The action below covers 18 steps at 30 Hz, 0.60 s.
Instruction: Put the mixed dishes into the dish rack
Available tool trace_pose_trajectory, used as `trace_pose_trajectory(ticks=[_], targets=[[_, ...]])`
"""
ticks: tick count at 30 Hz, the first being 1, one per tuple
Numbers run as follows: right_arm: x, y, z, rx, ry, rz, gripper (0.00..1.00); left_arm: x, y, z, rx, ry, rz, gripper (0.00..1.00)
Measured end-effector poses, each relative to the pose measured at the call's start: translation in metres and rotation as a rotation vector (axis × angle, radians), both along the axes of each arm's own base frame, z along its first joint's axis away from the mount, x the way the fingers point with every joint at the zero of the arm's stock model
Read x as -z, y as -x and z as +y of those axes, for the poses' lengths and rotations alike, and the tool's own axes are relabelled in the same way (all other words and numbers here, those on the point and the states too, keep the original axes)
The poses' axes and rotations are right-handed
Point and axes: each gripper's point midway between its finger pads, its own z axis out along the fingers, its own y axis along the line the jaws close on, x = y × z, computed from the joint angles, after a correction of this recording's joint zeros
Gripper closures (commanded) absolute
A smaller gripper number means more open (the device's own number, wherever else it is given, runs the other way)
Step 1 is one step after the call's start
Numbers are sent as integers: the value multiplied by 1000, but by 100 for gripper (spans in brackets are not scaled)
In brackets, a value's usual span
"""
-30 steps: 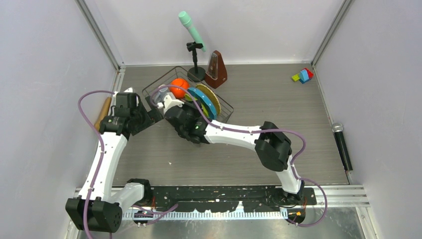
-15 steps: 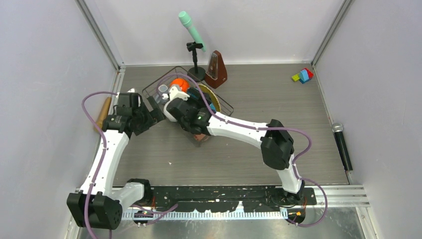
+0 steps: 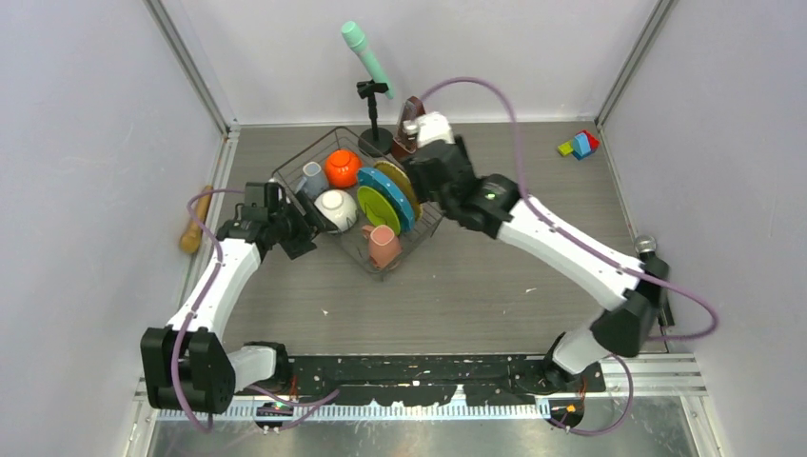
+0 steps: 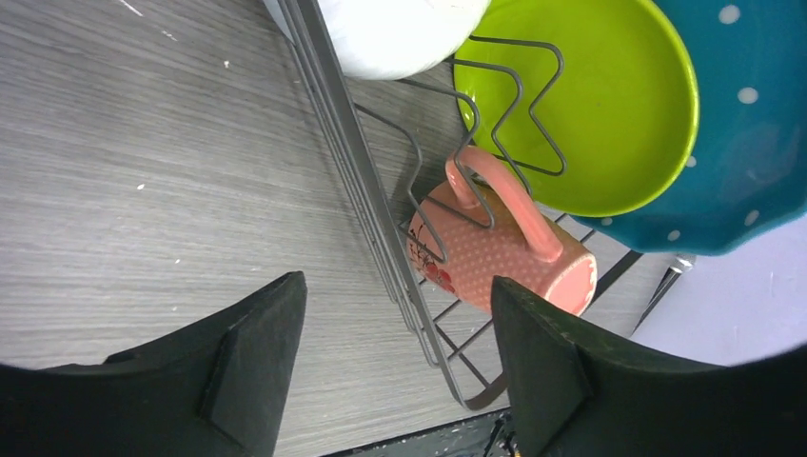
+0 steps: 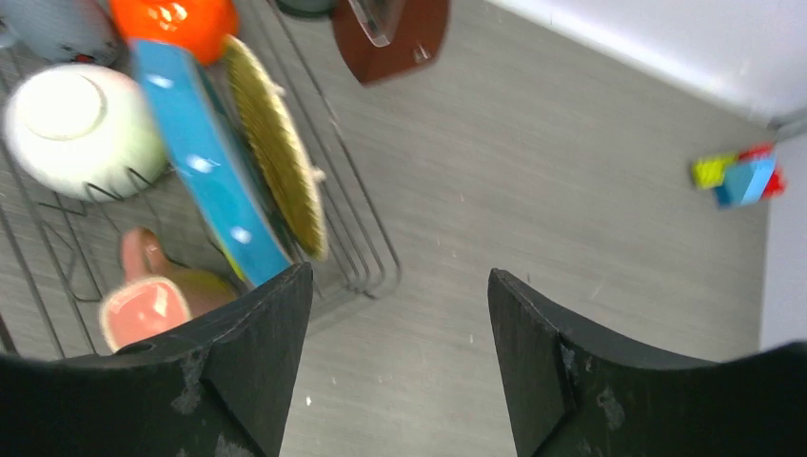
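The dish rack (image 3: 426,205) holds the orange bowl (image 3: 341,168), small grey mug (image 3: 312,178), white bowl (image 3: 336,209), lime-green plate (image 3: 378,211), blue dotted plate (image 3: 392,195), yellow plate (image 3: 402,184) and the pinkish mug (image 3: 383,246), which stands upside down. My left gripper (image 3: 306,227) is open at the rack's near left rim (image 4: 366,205); the rim wire runs between its fingers (image 4: 257,352), untouched, with the mug (image 4: 495,252) just beyond. The right gripper (image 3: 425,181) hovers open and empty over the rack's right corner (image 5: 376,257), beside the yellow plate (image 5: 276,157).
A green microphone (image 3: 364,55) on a black stand and a brown metronome (image 3: 409,119) stand just behind the rack. Coloured blocks (image 3: 579,145) lie at the back right, a black microphone (image 3: 655,276) along the right wall, and a wooden roller (image 3: 197,221) by the left wall.
The right gripper opened, left the lime-green plate in the rack and swung up and back to the rack's right side. The left gripper slid to the rack's rim, its jaws narrowing.
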Motion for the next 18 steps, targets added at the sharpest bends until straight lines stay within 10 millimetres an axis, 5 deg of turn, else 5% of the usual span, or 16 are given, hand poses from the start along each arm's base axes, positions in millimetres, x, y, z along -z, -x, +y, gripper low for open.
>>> trace_pose_trajectory(ticks=[6, 10, 18], targets=[[31, 7, -99, 179, -156, 78, 27, 20, -11, -21, 8, 38, 40, 63], [48, 18, -129, 244, -221, 98, 27, 36, -15, -33, 17, 23, 71, 85], [76, 25, -182, 386, -362, 131, 27, 42, -39, -67, 11, 25, 115, 83]])
